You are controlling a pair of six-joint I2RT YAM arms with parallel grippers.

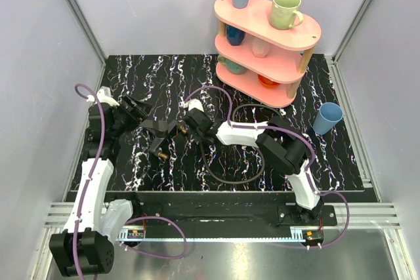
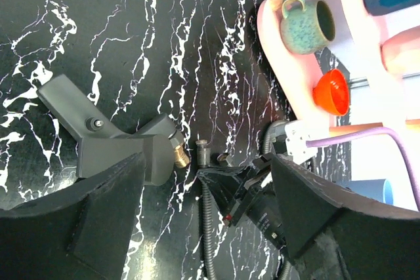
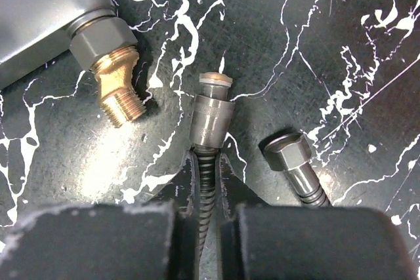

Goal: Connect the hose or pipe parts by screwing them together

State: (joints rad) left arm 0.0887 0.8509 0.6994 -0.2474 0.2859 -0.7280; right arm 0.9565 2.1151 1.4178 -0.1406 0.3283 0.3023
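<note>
Hose (image 3: 211, 122) pinched in right pincer (image 3: 209, 213), brass fitting (image 3: 120, 93) beside

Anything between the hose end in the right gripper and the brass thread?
Nothing visible: only bare tabletop separates the hose end, held by the right gripper, from the brass thread. The hex-nut end lies on the other side.

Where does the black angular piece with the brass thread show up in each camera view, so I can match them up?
Top external: black angular piece left of centre, just left of the right tool.
Left wrist: the piece is lower left, brass end pointing right.
Right wrist: the piece is in the upper left corner, thread pointing down-right.
Shared landmark: the right tool, shut on the hose beside that thread.
</note>
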